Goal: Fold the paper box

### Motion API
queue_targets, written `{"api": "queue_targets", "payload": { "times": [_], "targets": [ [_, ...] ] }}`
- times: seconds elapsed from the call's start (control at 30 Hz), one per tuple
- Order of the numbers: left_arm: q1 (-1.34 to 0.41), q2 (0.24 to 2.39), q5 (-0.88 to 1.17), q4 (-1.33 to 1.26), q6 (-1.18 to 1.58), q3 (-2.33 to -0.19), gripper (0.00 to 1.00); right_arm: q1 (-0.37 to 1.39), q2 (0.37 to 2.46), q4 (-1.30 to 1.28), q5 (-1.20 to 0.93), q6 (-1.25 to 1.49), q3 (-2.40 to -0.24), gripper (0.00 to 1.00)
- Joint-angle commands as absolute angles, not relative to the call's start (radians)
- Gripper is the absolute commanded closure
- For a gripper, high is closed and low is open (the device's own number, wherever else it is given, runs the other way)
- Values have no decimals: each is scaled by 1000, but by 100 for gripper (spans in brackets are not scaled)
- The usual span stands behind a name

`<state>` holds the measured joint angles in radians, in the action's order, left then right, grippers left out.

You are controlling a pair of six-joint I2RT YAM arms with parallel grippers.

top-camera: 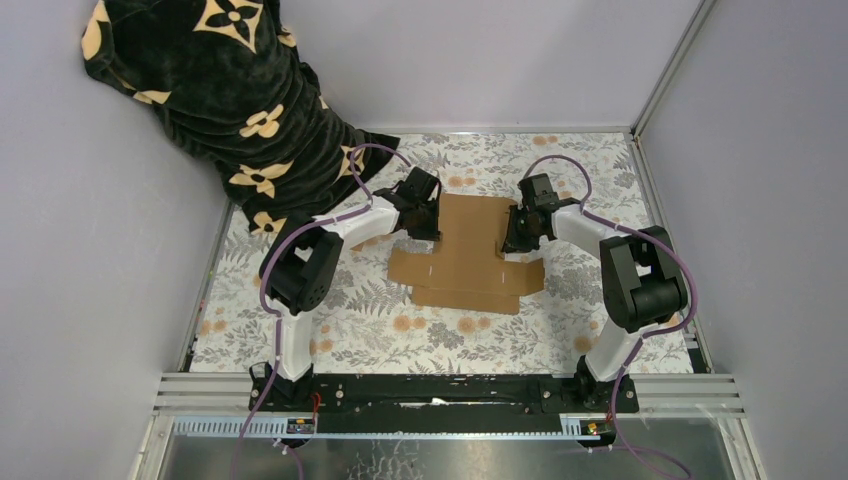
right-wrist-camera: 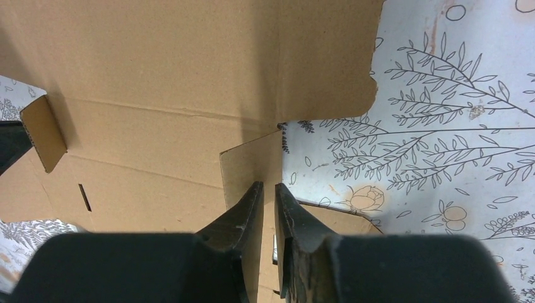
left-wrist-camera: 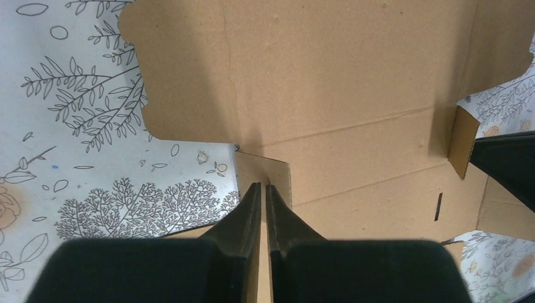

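Nearest the robot, the paper box (top-camera: 468, 262) lies as a flat die-cut sheet in the middle of the floral table cover (top-camera: 380, 330), its near panels spread toward the arm bases. Just beyond them the two arms reach in from opposite sides, so each meets one edge of the sheet.

The left gripper (left-wrist-camera: 263, 189) has its fingers all but together on the small left side tab (left-wrist-camera: 265, 169), which stands upright off the sheet. The right gripper (right-wrist-camera: 265, 188) is clamped the same way on the right side tab (right-wrist-camera: 251, 165), which is also raised. Pinching both at once probably keeps the sheet from sliding and creases the two tabs evenly.

The fold looks barely begun, since the main panels are not yet lifted. Farther on, the far panel (top-camera: 475, 215) lies flat. In the far left corner a black blanket (top-camera: 220, 90) with tan flowers is heaped against the wall, well apart from the box.
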<state>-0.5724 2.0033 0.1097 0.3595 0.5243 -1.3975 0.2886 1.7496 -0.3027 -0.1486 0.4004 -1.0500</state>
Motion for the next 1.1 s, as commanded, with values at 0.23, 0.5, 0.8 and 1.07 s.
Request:
{"api": "queue_targets", "payload": {
  "times": [0.23,0.5,0.8,1.07],
  "targets": [
    [-595,2007,137,322,539,-1399,72,319,1745,-309,-153,397,-1112,77],
    [-595,2020,137,317,541,-1397,71,330,1770,-314,-146,392,-1134,74],
    [-599,2039,136,319,541,-1407,70,342,1809,-314,-135,388,-1147,72],
    [-608,2070,116,331,544,-1425,70,360,1847,-322,-83,382,-1161,71]
  ]
}}
